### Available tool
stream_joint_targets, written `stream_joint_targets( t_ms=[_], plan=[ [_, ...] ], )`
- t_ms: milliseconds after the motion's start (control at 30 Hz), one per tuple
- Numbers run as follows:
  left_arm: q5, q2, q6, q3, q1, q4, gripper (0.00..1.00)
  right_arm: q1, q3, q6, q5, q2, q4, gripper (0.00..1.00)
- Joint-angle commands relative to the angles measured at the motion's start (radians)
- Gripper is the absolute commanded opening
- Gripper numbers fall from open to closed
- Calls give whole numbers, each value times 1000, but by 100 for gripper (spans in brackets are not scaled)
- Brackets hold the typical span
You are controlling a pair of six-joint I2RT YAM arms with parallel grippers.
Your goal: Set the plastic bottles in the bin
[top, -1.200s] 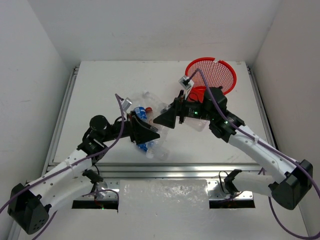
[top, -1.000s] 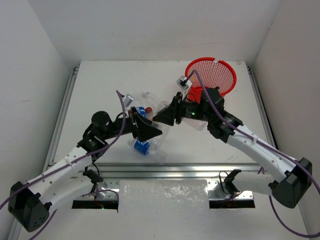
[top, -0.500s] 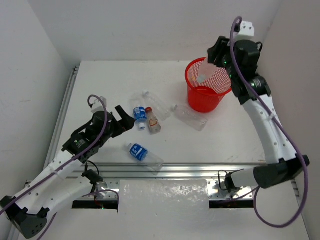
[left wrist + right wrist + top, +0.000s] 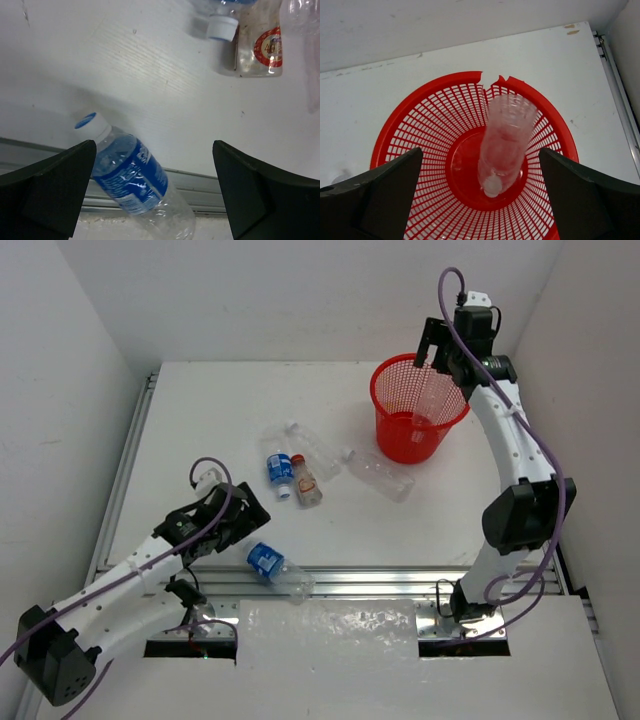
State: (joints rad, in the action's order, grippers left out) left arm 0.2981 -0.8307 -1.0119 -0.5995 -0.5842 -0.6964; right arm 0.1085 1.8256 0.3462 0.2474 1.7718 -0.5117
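Observation:
The bin is a red mesh basket standing at the far right of the table. A clear plastic bottle stands cap down inside it, free of any grip. My right gripper hangs open above the bin. A blue-labelled bottle with a white cap lies at the table's front edge, between the fingers of my open left gripper, close to the left finger. In the top view the left gripper sits just left of that bottle. Several more bottles lie mid-table: a blue-labelled one, a red-capped one and two clear ones.
A metal rail runs along the table's front edge, right beside the blue-labelled bottle. White walls close in the table on three sides. The left wrist view shows the white cap and the red-labelled bottle at its top edge.
My right arm swung from mid-table up over the bin, opened and dropped the clear bottle in. My left arm drew back to the near left; the blue-labelled bottle slid to the front edge.

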Motion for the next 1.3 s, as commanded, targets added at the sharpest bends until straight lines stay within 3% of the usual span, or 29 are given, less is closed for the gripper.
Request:
stream_joint_targets(
  t_ms=[0,333,567,667,733,867,1000,1133,1267],
  plan=[
    [-2,-1,-118,23,-48,38,100,19,81,4,-16,-95,-8,99],
    [12,-172,-323,124,-222,115,100,115,9,37,-100,-199,-178,99],
    [85,-205,-326,77,-267,66,100,184,-158,59,-157,-294,-113,99],
    [168,-179,-271,5,-289,3,100,220,-161,45,-194,-305,-137,99],
    [187,-182,-151,-52,-290,-8,100,250,-175,40,-207,-317,-146,99],
    [81,-231,146,-143,-308,-3,100,283,-232,-4,-243,-363,-159,99],
    [24,-336,249,-253,-422,-129,100,283,-314,-47,-278,-440,-165,99],
    [113,-374,104,-356,-482,-320,100,283,-345,-65,-286,-489,-178,99],
    [136,-238,-365,-327,-528,-397,100,283,-359,-78,-266,-525,-188,99]
  ],
)
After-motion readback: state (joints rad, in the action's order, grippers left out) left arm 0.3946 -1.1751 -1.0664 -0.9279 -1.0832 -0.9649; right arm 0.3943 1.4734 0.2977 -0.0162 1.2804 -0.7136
